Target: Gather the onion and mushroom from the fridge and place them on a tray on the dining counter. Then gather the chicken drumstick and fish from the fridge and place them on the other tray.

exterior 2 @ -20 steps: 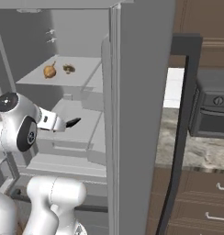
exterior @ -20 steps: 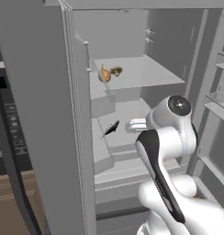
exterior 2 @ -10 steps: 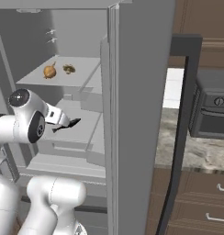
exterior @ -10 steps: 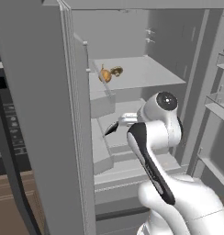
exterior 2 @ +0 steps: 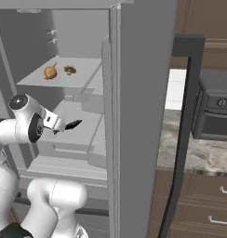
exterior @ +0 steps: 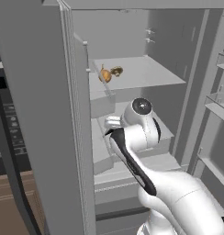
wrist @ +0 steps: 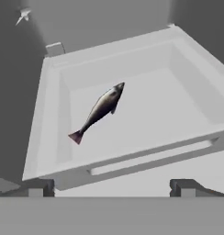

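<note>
You've got the tall grey steel fridge (exterior: 49, 114) standing open. Start at its upper shelf (exterior: 146, 75): the round brown-orange onion (exterior: 104, 75) sits near the front left corner, and touching or just beside it on the right is a small brownish lump (exterior: 116, 70), likely the mushroom, though it's too small to call for sure. Both sit up near the shelf's front edge, where an arm coming in from outside can get at them.

Move right and down, and your white arm (exterior: 141, 133) is reaching into the middle level. From the right base camera you see the pincer (exterior 2: 72, 124) poking out over the pale grey bin (wrist: 49, 114) below the onion shelf. Its dark fingers (wrist: 38, 187) are spread wide, nothing between them.

Through the hand camera, the slim dark-backed, silvery fish (wrist: 99, 110) lies flat on the bin floor, slanted, reddish tail toward you, head away. The pincer hovers above the bin's near rim, well apart from the fish. I'd judge you're lining up on the fish, so you'll want to turn the fingers across that slim body before going down.
</note>
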You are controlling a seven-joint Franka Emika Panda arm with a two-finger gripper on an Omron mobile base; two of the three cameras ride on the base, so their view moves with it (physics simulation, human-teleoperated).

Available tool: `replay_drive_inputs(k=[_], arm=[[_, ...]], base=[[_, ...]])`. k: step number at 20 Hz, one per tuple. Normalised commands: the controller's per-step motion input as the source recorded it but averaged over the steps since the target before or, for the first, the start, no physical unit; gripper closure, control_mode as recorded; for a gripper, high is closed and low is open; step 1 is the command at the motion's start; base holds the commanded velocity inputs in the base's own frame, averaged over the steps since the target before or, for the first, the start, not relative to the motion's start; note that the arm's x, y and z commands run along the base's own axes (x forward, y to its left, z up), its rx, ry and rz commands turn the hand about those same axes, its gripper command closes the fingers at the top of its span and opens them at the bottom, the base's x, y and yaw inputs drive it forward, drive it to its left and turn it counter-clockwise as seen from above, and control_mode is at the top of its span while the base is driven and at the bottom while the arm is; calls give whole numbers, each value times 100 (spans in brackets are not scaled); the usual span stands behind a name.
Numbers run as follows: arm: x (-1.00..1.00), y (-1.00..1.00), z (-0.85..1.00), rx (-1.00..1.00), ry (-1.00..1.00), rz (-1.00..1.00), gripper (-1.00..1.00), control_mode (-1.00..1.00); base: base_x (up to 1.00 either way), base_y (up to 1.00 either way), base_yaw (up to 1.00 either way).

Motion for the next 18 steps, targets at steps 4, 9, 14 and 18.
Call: replay_drive_inputs(k=[4,9,14,18], arm=[[35,0,-31,8,7,-8,-100,-100],[35,0,-17,5,2,-5,-100,-100],[32,3,-7,0,3,-6,-100,-100],[29,4,-11,0,11,-4,-100,-100]], base=[[0,0,0],[0,0,0],[0,0,0],[0,0,0]])
